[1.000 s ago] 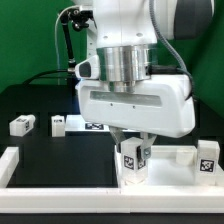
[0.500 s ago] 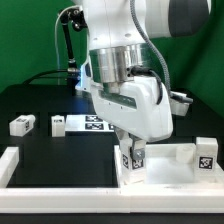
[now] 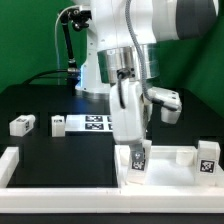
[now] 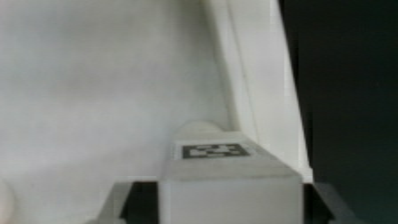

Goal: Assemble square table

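While between jaws, a blocky white leg (image 3: 134, 164).

leg block (image 4: 217, 178), tag showing | seemingly clamped in tool (image 4: 217, 203) | white square table slab (image 4: 89, 90) behind | black tabletop (image 4: 356, 100) beyond

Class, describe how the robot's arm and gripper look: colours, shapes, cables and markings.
The arm is glossy white with rounded casings, a dark grey joint cap and a ribbed silver wrist collar. The gripper has a boxy white body and dark fingers. A black cable runs behind the arm. No markings are legible.
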Controlling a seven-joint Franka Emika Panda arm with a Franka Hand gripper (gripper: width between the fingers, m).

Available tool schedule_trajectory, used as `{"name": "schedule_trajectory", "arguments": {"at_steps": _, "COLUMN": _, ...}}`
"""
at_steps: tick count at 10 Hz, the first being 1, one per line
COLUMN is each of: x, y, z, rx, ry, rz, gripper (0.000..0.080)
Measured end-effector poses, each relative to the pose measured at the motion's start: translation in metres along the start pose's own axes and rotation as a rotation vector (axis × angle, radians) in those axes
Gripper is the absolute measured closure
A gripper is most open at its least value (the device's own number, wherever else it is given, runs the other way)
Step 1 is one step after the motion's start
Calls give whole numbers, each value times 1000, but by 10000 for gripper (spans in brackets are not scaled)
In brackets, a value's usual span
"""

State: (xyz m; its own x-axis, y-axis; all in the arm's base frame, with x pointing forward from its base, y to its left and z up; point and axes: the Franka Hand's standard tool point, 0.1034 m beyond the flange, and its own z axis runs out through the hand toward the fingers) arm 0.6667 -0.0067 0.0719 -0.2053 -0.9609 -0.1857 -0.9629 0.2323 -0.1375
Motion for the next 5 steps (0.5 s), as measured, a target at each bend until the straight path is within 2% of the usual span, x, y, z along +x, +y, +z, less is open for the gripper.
{"name": "schedule_trajectory", "arguments": {"at_steps": 1, "x": 0, "y": 1, "z": 1, "rx": -11, "ry": 8, "rz": -98, "gripper": 503}}
{"name": "schedule_trajectory", "arguments": {"at_steps": 2, "x": 1, "y": 4, "z": 1, "rx": -51, "ry": 18, "rz": -342, "gripper": 306}}
{"name": "schedule_trajectory", "arguments": {"at_steps": 3, "x": -2, "y": 5, "z": -2, "rx": -88, "ry": 11, "rz": -542, "gripper": 184}}
{"name": "schedule_trajectory", "arguments": {"at_steps": 4, "x": -4, "y": 6, "z": -2, "rx": -110, "ry": 5, "rz": -697, "gripper": 184}}
{"name": "schedule_trajectory", "arguments": {"at_steps": 5, "x": -2, "y": 5, "z": -2, "rx": -105, "ry": 8, "rz": -733, "gripper": 160}}
